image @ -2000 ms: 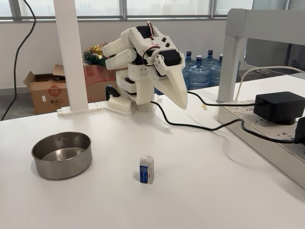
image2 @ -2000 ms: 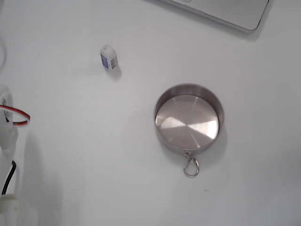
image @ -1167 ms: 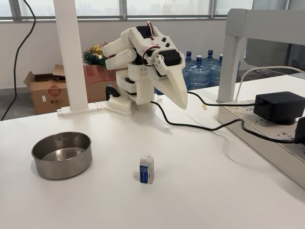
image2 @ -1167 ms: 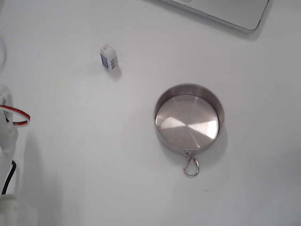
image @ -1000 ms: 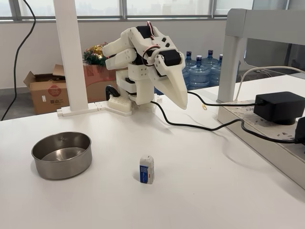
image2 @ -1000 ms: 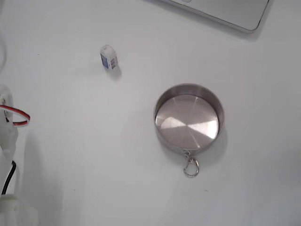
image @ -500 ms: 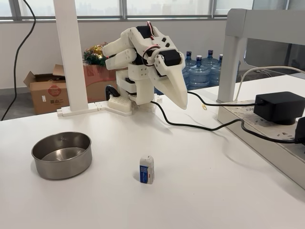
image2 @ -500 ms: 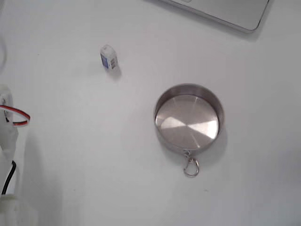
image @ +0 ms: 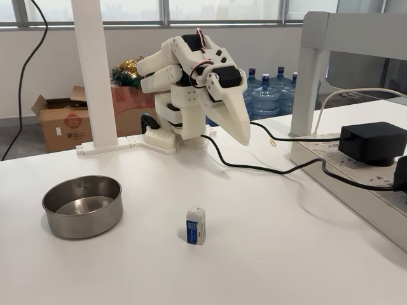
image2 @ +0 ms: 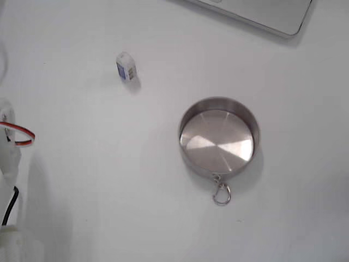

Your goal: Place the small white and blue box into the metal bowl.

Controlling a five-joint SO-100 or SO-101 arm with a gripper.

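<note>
Fixed view: clenched claw point(image: 243, 141) hovers upper centre, the small white and blue box point(image: 196, 225) ungrasped mid-desk; reaching it likely precedes the metal bowl point(image: 82, 206).

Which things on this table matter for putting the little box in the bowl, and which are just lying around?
For the job:
- small white and blue box, standing on the table
- metal bowl, nothing in it
- gripper, folded back near the arm's base

Just lying about:
- black power adapter and its cable
- cardboard box
- water bottles
</note>
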